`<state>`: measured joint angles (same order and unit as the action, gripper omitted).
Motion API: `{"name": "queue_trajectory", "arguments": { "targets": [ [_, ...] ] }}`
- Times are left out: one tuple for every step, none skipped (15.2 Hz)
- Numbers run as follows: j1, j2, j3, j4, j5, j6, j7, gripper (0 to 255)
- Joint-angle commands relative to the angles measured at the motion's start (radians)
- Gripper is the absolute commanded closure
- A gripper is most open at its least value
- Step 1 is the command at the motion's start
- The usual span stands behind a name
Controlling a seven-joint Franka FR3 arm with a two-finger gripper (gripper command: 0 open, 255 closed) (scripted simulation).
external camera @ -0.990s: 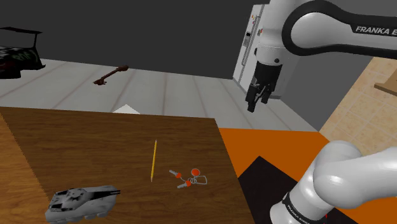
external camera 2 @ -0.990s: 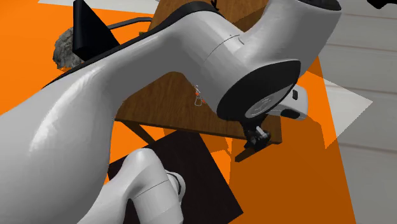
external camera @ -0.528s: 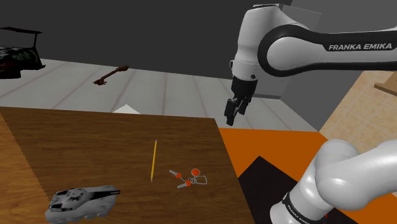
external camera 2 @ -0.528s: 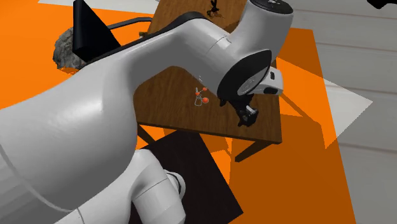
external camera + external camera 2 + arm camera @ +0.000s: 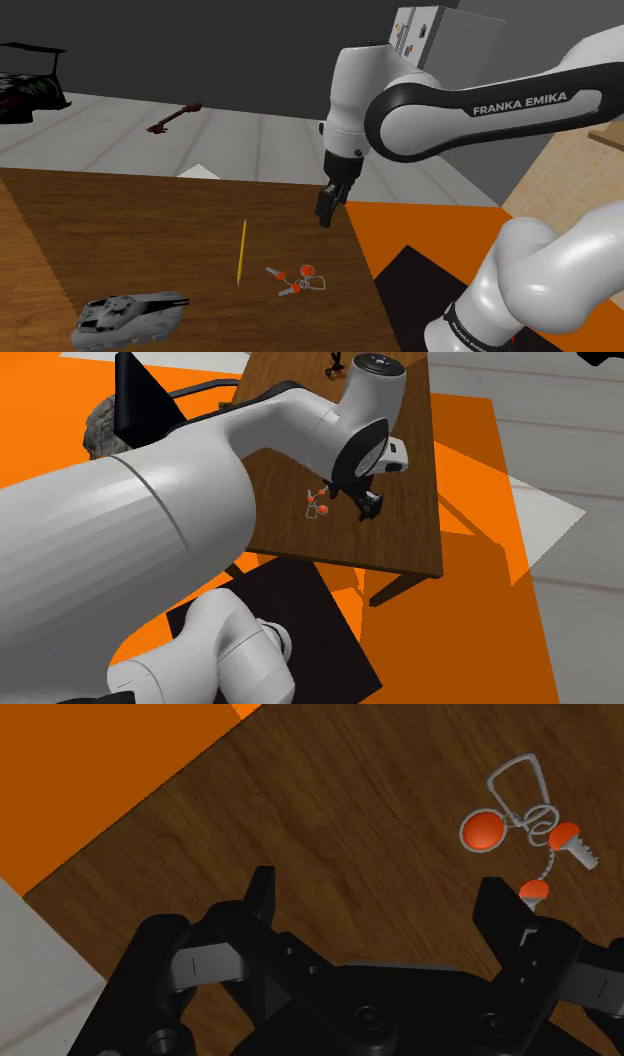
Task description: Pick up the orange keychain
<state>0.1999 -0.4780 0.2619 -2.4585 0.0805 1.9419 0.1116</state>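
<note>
Shoulder, gripper: I see the gripper [image 5: 326, 212] just right of the frame's middle. It hangs fingers-down above the right edge of the table [image 5: 120, 215] and touches nothing. From this side I cannot tell how far the fingers stand apart.
Shoulder, keychain: the keychain [image 5: 297, 280] lies flat on the table, low in the frame. It is below the gripper, a little to its left, and apart from it. I make out orange pieces on a thin grey ring.
Shoulder, neighbours: a yellow pencil [image 5: 241, 250] lies left of the keychain, and a grey tank [image 5: 125, 312] sits in the lower left corner.
Shoulder, arm: the arm [image 5: 450, 95] crosses the top of the frame from the right.
Second exterior, gripper: here the gripper [image 5: 370, 507] shows right of middle in the upper half, over the table [image 5: 400, 547] near its right edge.
Second exterior, keychain: the keychain [image 5: 317, 504] lies just left of the gripper, near it but not between the fingers.
Second exterior, floor: orange floor [image 5: 480, 582] surrounds the table.
Wrist, gripper: the fingers [image 5: 262, 894] are spread wide, with bare wood between them. I see nothing held or touched.
Wrist, keychain: the keychain [image 5: 520, 829] lies on the wood outside the gap, beyond one finger's outer side. Its nearest orange piece shows just beside that fingertip and is not clasped.
Wrist, floor: orange floor [image 5: 90, 764] lies past the table's edge on the other finger's side.
</note>
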Motion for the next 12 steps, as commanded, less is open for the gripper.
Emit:
{"name": "queue_trajectory", "arguments": {
  "targets": [
    [0.018,0.043,0.019,0.008,0.007,0.045,-0.012,0],
    [0.027,0.068,0.031,0.013,0.010,0.069,-0.014,0],
    [0.037,0.094,0.044,0.019,0.012,0.092,-0.015,0],
    [0.046,0.119,0.057,0.025,0.014,0.116,-0.016,0],
    [0.055,0.145,0.070,0.032,0.014,0.138,-0.016,0],
    [0.063,0.172,0.083,0.040,0.014,0.161,-0.017,0],
    [0.071,0.198,0.096,0.048,0.012,0.182,-0.016,0],
    [0.080,0.225,0.109,0.057,0.010,0.204,-0.016,0],
    [0.088,0.252,0.121,0.067,0.006,0.224,-0.015,0],
    [0.095,0.279,0.134,0.078,0.001,0.245,-0.013,0],
    [0.103,0.307,0.147,0.088,-0.005,0.264,-0.011,0],
    [0.103,0.315,0.148,0.081,-0.008,0.279,-0.009,0]
  ]
}}
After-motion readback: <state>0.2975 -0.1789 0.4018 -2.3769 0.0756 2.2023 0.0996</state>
